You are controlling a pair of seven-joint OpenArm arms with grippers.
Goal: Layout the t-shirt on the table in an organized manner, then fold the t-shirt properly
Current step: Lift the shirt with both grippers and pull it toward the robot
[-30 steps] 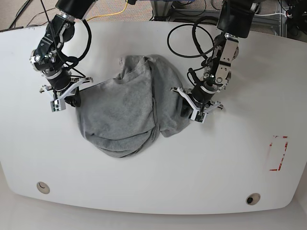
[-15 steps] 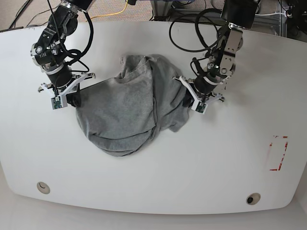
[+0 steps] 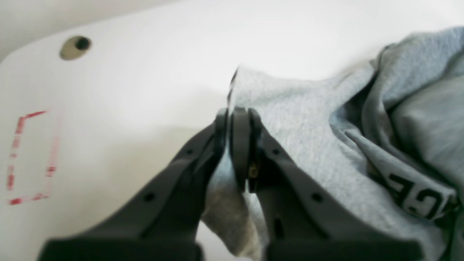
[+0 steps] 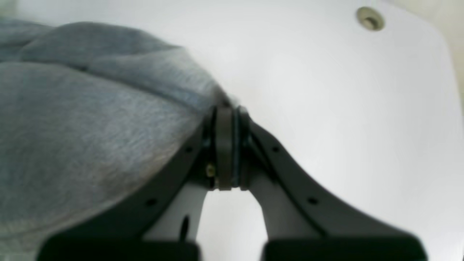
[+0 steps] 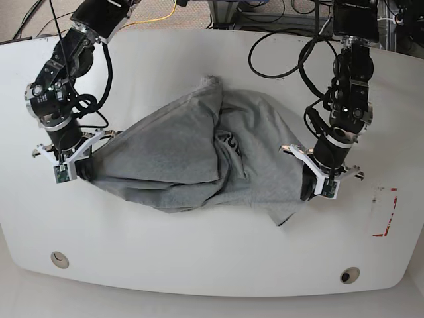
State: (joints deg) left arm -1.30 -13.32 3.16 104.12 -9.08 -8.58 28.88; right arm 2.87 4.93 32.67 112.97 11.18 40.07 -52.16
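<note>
The heather-grey t-shirt (image 5: pixel 185 156) is stretched across the middle of the white table (image 5: pixel 212 258), bunched and creased, with dark lettering (image 5: pixel 228 141) showing in a fold. My left gripper (image 5: pixel 317 183), on the right of the base view, is shut on the shirt's right edge; the left wrist view shows cloth (image 3: pixel 308 123) pinched between its fingertips (image 3: pixel 237 123). On the left of the base view my right gripper (image 5: pixel 69 169) is shut on the shirt's left edge, its fingers (image 4: pixel 224 123) closed against grey fabric (image 4: pixel 90 119).
A red dashed rectangle (image 5: pixel 384 212) marks the table's right side. Two round grommet holes (image 5: pixel 59 259) (image 5: pixel 349 274) sit near the front edge. Cables (image 5: pixel 278 46) trail at the back edge behind the arms.
Both arms have pulled outward and toward the front, spreading the shirt wider across the table. The left gripper closed on the shirt's right edge and dragged it right.
</note>
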